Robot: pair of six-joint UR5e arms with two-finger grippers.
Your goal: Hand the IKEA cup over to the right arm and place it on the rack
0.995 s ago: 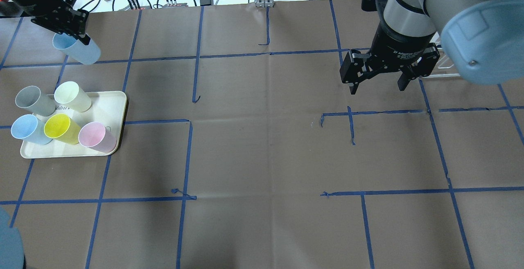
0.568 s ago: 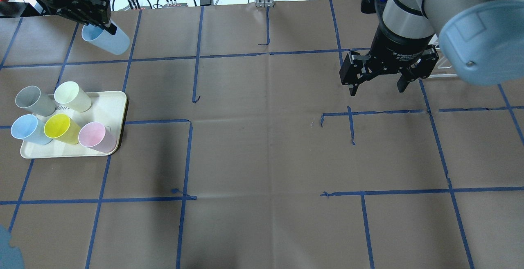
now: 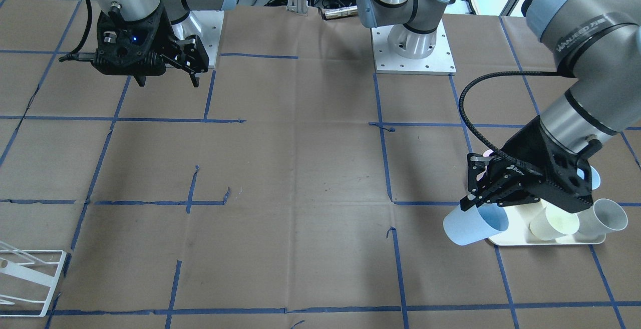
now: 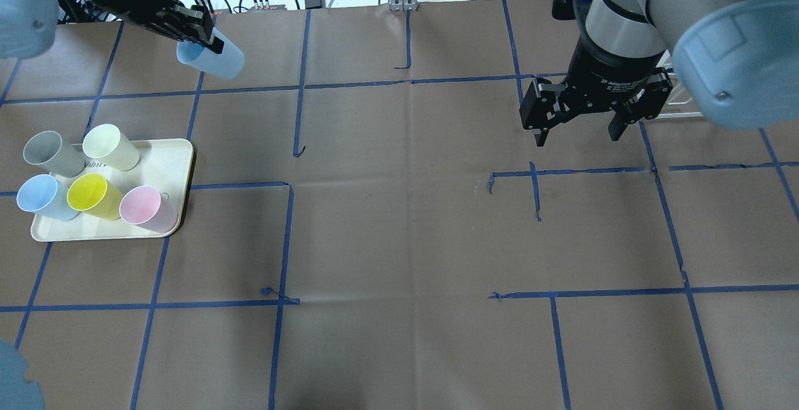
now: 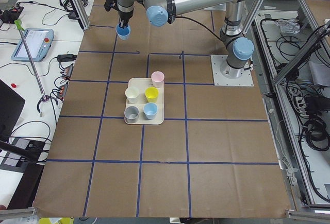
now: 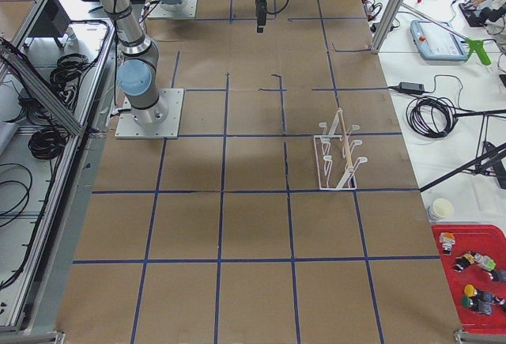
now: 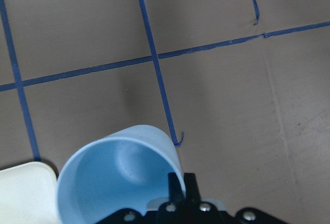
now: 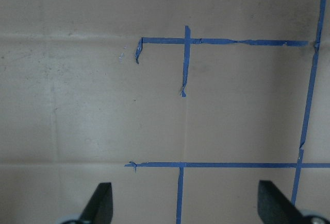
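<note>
Clamping the blue cup (image 3: 465,231), left claw (image 3: 475,207) hides tray cups (image 3: 549,223) — rack (image 3: 35,252) cropped.

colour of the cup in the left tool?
Light blue. The cup shows best in the left wrist-mounted view.

Silver-grey arms (image 3: 591,88), light-blue joint caps (image 4: 730,60)

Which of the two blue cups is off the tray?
The blue cup in the left gripper, held above the table; the other blue cup stands on the tray.
</note>
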